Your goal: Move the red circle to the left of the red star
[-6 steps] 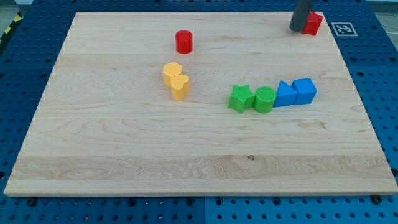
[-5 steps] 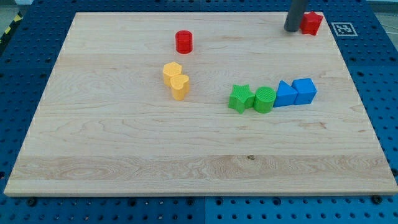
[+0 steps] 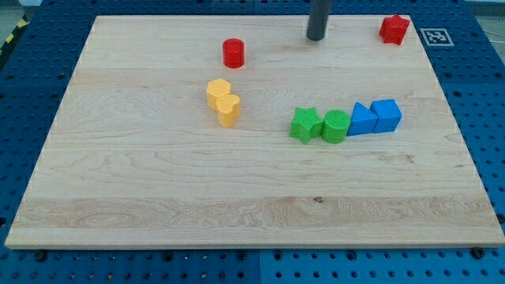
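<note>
Pale wooden board (image 3: 158,197) lies on a blue pegboard bench. 2 yellow blocks (image 3: 224,101) touch below the red circle block (image 3: 233,53), near the view's top, left of centre. A green star block (image 3: 304,125), green round block (image 3: 335,126) and 2 blue blocks (image 3: 375,117) form a touching row toward the right. My tip (image 3: 316,37) rests between the circle and the red star block (image 3: 394,29), touching neither; bare wood separates them. No claw exists, only a rod. The circle has no long axis.

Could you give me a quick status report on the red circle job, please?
My tip between red circle and red star, touching neither. Circle not yet pushed. Path between them clear.
</note>
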Robot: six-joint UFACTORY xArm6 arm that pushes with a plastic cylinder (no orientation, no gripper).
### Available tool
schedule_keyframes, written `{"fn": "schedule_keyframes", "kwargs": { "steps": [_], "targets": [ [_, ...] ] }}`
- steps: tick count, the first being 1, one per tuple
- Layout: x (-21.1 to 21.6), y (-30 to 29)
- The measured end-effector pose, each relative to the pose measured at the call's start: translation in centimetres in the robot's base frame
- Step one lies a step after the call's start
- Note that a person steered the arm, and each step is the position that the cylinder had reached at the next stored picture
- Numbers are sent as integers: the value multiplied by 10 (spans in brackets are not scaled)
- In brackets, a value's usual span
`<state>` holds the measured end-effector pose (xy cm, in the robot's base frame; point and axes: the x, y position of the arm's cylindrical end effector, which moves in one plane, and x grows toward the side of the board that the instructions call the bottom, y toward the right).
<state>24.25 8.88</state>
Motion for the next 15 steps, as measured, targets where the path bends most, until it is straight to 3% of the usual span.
{"fn": "schedule_keyframes", "kwargs": {
  "steps": [4, 7, 9, 11, 13, 15],
  "targets": [
    [-45, -174],
    [-50, -268],
    [10, -254],
    [40, -186],
    [96, -167],
    [71, -119]
  ]
}}
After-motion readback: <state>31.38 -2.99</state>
